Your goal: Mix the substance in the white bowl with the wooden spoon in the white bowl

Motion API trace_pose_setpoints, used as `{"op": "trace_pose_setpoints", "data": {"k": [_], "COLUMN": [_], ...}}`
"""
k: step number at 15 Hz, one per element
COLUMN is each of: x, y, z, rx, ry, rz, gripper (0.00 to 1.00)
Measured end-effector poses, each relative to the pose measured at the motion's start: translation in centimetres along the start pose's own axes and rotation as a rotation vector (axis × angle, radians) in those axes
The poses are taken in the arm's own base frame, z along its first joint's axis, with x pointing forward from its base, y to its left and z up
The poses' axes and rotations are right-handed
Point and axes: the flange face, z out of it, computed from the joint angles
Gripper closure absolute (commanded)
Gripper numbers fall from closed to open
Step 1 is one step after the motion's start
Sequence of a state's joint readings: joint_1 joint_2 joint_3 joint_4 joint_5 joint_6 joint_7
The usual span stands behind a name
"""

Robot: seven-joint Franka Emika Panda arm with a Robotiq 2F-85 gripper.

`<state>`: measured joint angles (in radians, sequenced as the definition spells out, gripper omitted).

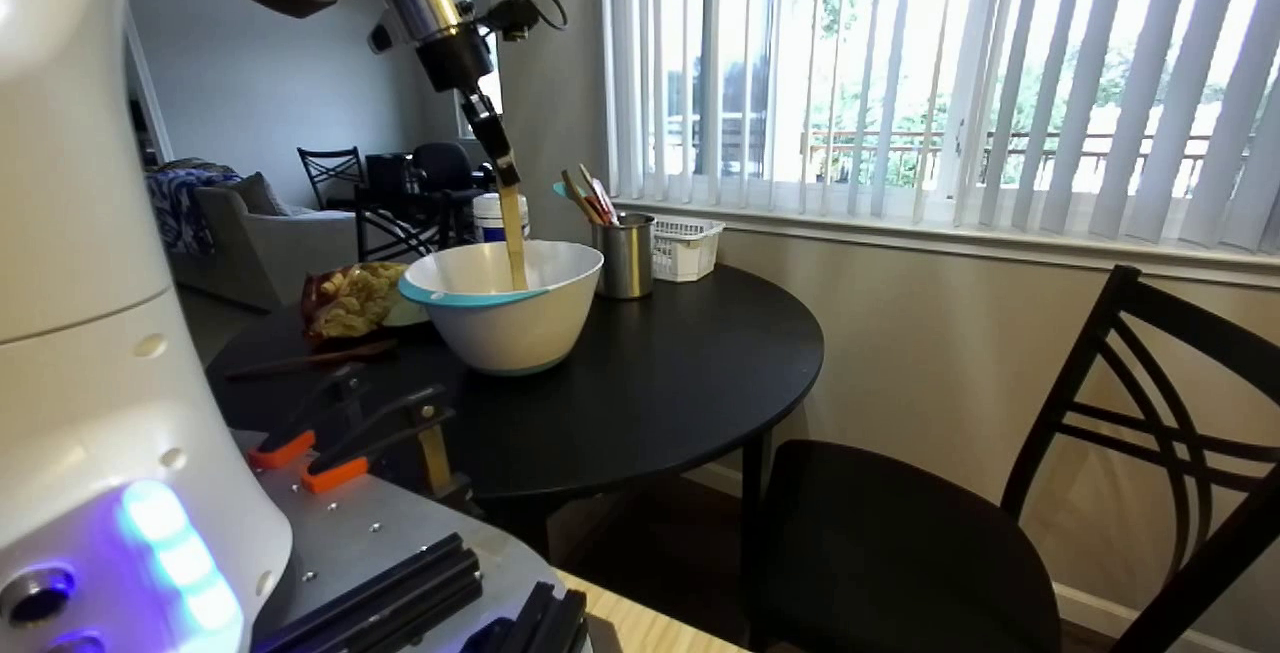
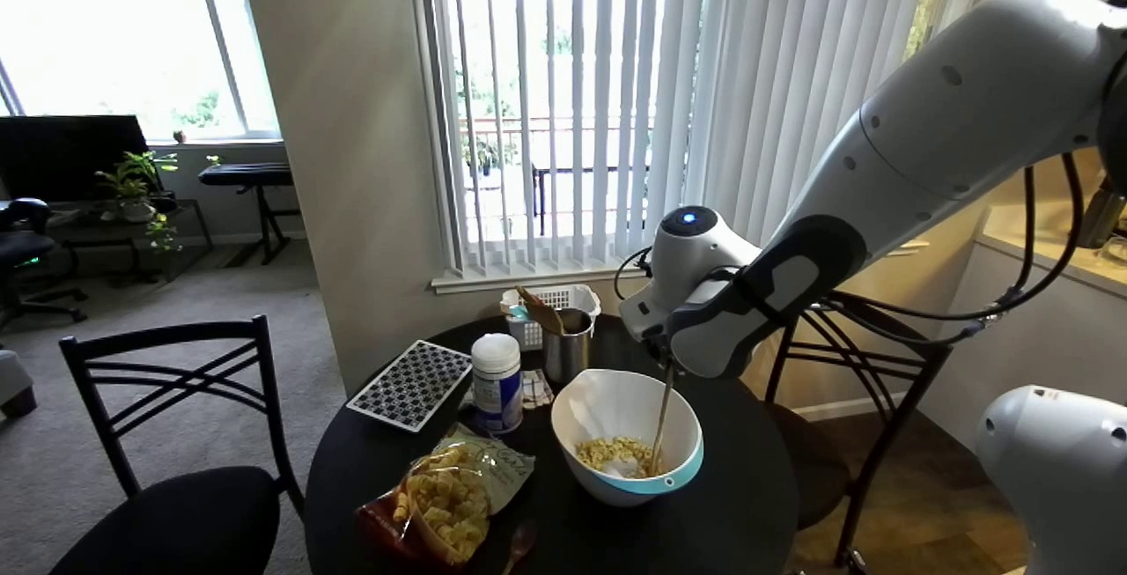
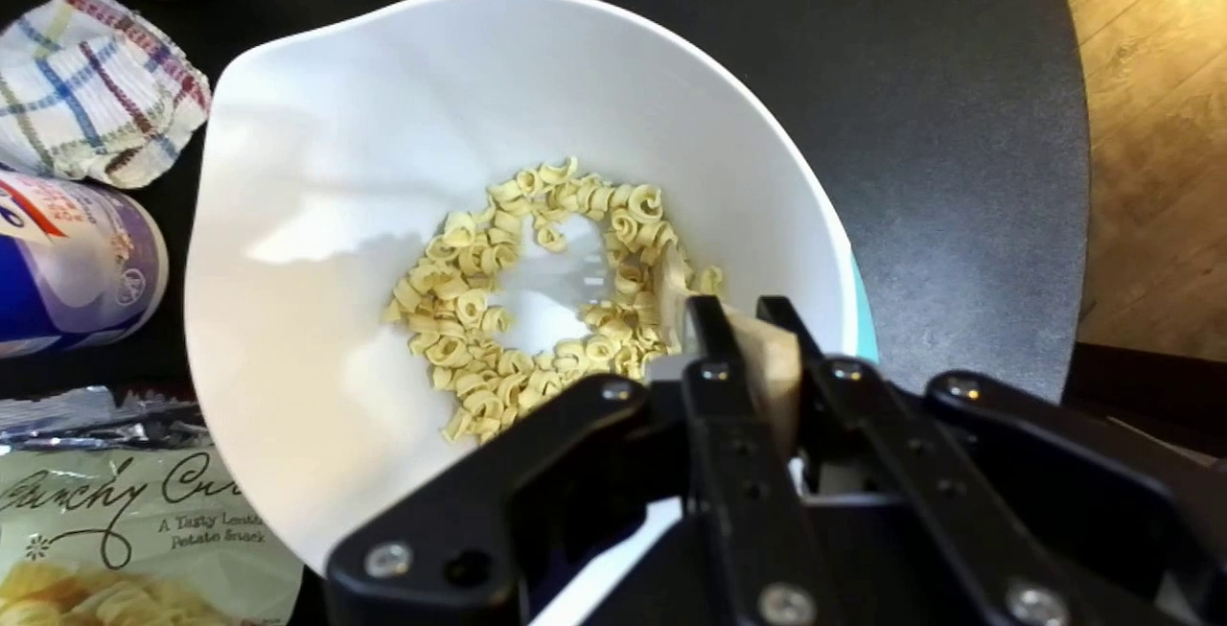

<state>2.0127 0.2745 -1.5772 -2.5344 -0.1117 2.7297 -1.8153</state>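
One wooden spoon [image 1: 513,238], pinched near upright in the claw [image 3: 742,308], lower end inside the white bowl [image 3: 297,338] at three o'clock, wrist view. Curled pieces [image 3: 460,319] ringed around a white middle. Outside: snack bag [image 3: 125,521] at eight, bottle [image 3: 77,266] at nine, checked cloth [image 3: 91,89] at ten.

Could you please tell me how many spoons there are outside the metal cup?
2: the tan spoon, held by the pincer, dips into the bowl, and the brown spoon lies on the table beside the bag. Others may be hidden.
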Motion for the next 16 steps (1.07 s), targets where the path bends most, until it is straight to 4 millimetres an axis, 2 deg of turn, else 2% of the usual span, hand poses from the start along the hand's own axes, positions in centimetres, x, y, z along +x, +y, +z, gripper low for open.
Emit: {"op": "trace_pose_setpoints", "data": {"k": [4,12,14,16], "x": [2.3,8.5,8.8,8.0], "y": [1.8,8.0,9.6,10.5], "z": [-0.9,-4.7,-5.3,-5.4], "rx": [0.016,-0.092,-0.121,-0.135], "ry": [0.012,-0.002,-0.013,0.001], "rz": [-0.087,-0.404,-0.460,-0.486], "gripper": [0.97,0.97,0.97,0.97]}}
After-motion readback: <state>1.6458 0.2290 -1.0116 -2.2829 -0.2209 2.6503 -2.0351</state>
